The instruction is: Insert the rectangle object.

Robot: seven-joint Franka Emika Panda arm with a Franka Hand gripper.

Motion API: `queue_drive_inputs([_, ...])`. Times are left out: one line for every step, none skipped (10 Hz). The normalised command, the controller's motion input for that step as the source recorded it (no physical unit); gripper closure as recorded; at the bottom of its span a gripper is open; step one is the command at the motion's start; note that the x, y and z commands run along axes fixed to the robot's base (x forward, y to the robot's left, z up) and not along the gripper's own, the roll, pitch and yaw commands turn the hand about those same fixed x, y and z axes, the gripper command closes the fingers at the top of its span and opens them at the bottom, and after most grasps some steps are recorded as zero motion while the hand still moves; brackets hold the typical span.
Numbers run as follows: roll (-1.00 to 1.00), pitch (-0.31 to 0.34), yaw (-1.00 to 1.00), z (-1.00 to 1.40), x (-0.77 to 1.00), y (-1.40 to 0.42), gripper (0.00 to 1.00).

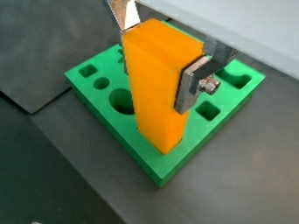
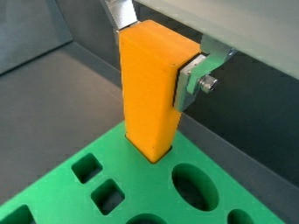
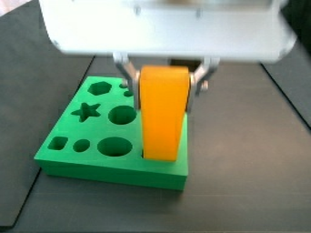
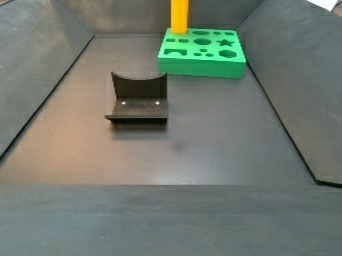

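Note:
The rectangle object (image 1: 158, 87) is a tall orange-yellow block standing upright. My gripper (image 1: 158, 48) is shut on its upper part, one silver finger (image 1: 193, 83) on each side. The same grip shows in the wrist view of my gripper (image 2: 158, 48) on the block (image 2: 149, 96). The block's lower end meets the green holed board (image 1: 93, 70) near one edge. In a side view the block (image 3: 165, 109) stands on the board (image 3: 109, 173) under my gripper (image 3: 165, 77). In a side view the block (image 4: 178, 14) stands at the board's (image 4: 201, 65) back left; my gripper is out of frame.
The dark fixture (image 4: 136, 100) stands on the floor in front of the board, a little to its left. Sloping dark walls (image 4: 40, 90) close in the floor on both sides. The board has round, square and star-shaped holes (image 3: 86, 112).

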Motion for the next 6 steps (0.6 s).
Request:
queue_drive_inputs([0.11, 0.0, 0.25, -0.81, 0.31, -0.05, 1.0])
queue_drive_inputs([0.18, -0.024, 0.58, -0.53, 0.25, 0.0, 1.0])
queue_drive_inputs([0.17, -0.017, 0.55, -0.53, 0.29, 0.0, 1.0])
queue_drive_inputs([-0.08, -0.061, 0.0, -0.22, 0.0, 0.0, 1.0])
queue_drive_inputs([-0.08, -0.044, 0.0, -0.19, 0.0, 0.0, 1.0])
queue_drive_inputs([0.0, 0.0, 0.0, -0.11, 0.05, -0.02, 1.0])
